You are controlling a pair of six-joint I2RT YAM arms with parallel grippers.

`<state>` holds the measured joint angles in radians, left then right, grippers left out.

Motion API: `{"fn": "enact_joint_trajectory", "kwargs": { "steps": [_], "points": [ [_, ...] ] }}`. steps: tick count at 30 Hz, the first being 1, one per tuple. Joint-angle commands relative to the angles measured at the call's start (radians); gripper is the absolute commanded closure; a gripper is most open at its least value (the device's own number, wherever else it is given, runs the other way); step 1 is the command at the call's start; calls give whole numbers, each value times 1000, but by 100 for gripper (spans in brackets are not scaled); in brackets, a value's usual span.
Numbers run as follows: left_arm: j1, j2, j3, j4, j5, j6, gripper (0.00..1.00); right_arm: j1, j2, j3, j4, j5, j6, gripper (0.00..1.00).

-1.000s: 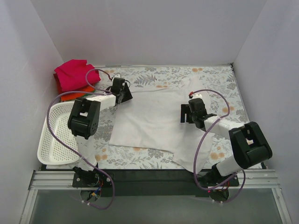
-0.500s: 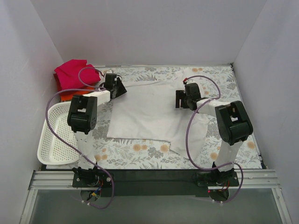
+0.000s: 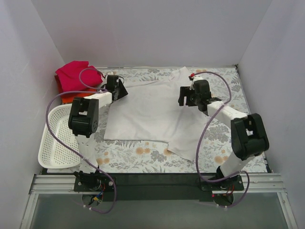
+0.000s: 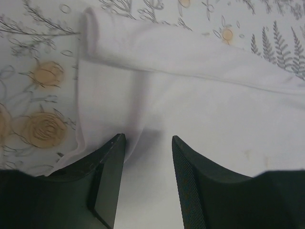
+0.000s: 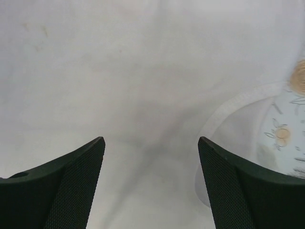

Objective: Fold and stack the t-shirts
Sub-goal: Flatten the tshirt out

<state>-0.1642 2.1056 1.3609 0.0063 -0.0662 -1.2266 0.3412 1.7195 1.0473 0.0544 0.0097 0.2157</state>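
A plain white t-shirt [image 3: 147, 114] lies spread flat on the floral table. My left gripper [image 3: 118, 90] rests low over its far left corner. In the left wrist view that gripper [image 4: 146, 138] is open, with flat white cloth [image 4: 190, 86] showing in the gap and a sleeve fold beyond. My right gripper [image 3: 189, 98] hangs over the shirt's far right part beside the collar. In its own view it [image 5: 151, 139] stands wide open over smooth cloth [image 5: 143, 71], the collar rib [image 5: 238, 98] at the right. A folded magenta-pink t-shirt [image 3: 74, 74] lies on a red-orange one [image 3: 71, 98] at the far left.
A white mesh basket [image 3: 57, 143] sits at the left edge beside the left arm. White walls close in the table on the left, back and right. Purple cables loop from both arms above the cloth.
The white shirt has slid toward the far left and lies flatter. Both grippers moved farther from the bases, the right one from mid-shirt up to the collar area.
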Motion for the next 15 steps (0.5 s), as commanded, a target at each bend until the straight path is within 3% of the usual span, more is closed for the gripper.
{"fn": "enact_joint_trajectory", "kwargs": {
  "steps": [1,8,15],
  "points": [
    [-86,-94,43,-68,-44,39,58,-47,-156,-42,19,42,-12,28],
    [-248,-194,34,-77,-86,68,58,-188,-160,-90,42,17,-12,31],
    [-438,-220,26,-74,-63,49,58,-228,-8,17,93,-2,-3,41]
  ]
}}
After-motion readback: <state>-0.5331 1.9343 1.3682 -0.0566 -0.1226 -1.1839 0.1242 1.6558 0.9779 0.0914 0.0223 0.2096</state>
